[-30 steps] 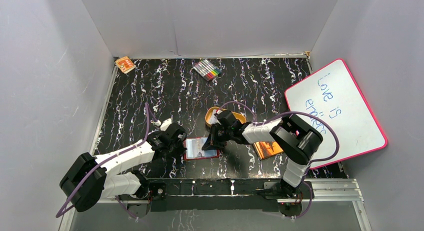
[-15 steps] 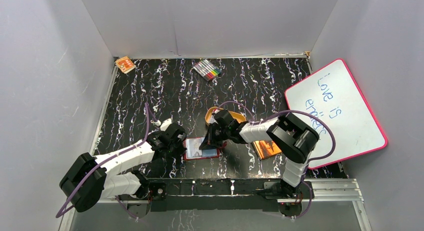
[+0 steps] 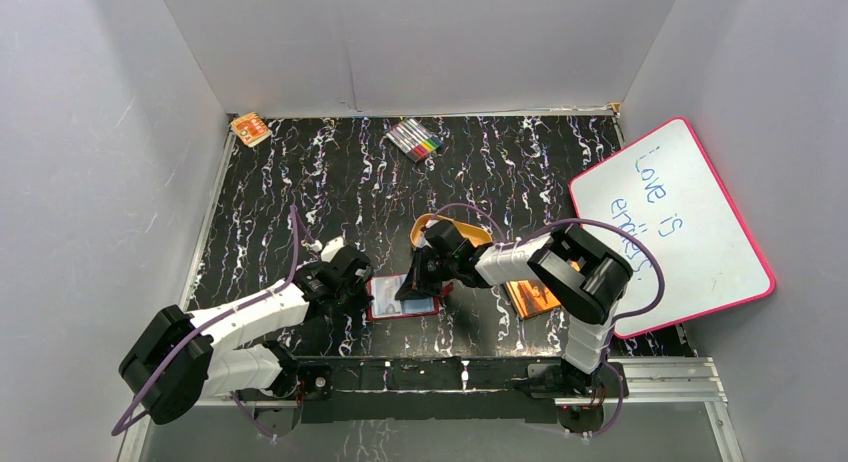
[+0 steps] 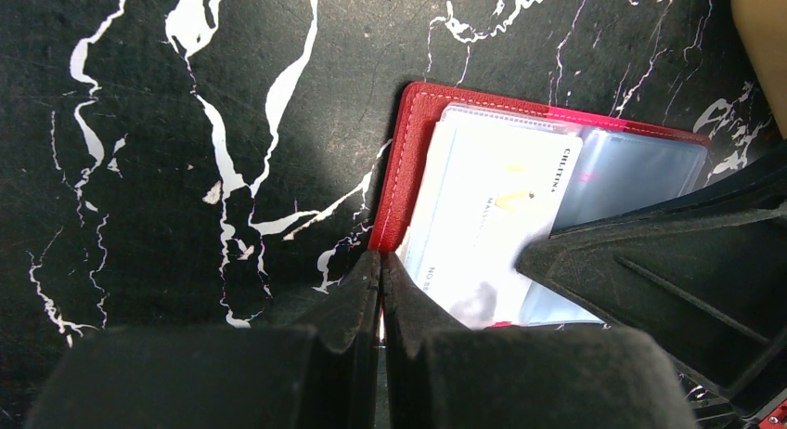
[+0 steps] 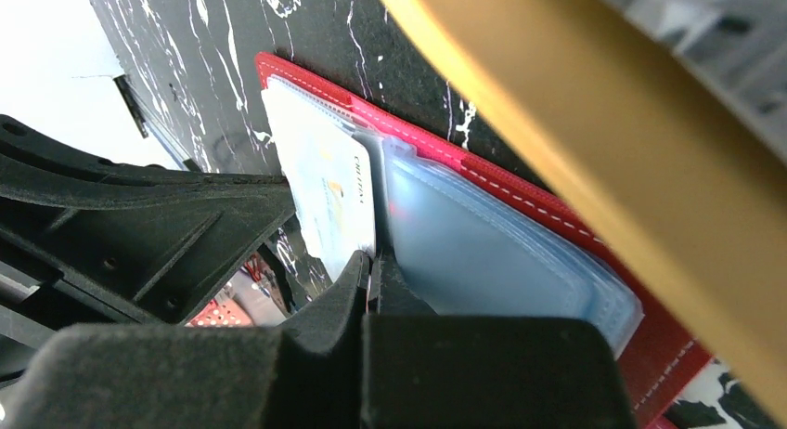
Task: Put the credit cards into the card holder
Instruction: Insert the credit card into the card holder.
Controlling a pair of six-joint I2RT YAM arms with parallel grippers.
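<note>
The red card holder (image 3: pixel 384 304) lies open on the black marbled table, its pale-blue clear sleeves (image 5: pixel 483 253) facing up. My right gripper (image 5: pixel 371 262) is shut on the right edge of a white credit card (image 5: pixel 329 192), which lies partly in the left-hand sleeve. The same card (image 4: pixel 492 225) shows in the left wrist view, beside the right gripper's dark fingers (image 4: pixel 668 253). My left gripper (image 4: pixel 380 260) is shut, pinching the card holder's red left edge (image 4: pixel 404 160). In the top view the two grippers meet over the holder, left (image 3: pixel 362 288) and right (image 3: pixel 415 285).
An orange oval tray (image 3: pixel 428 223) sits just behind the right gripper. An orange-brown book (image 3: pixel 535 297) lies to the right, under the right arm. A whiteboard (image 3: pixel 680 222) leans at the right edge. Markers (image 3: pixel 415 139) and a small orange box (image 3: pixel 250 129) lie at the back.
My right gripper has moved a little to the left over the card holder, taking the white card with it. The left arm has stayed still.
</note>
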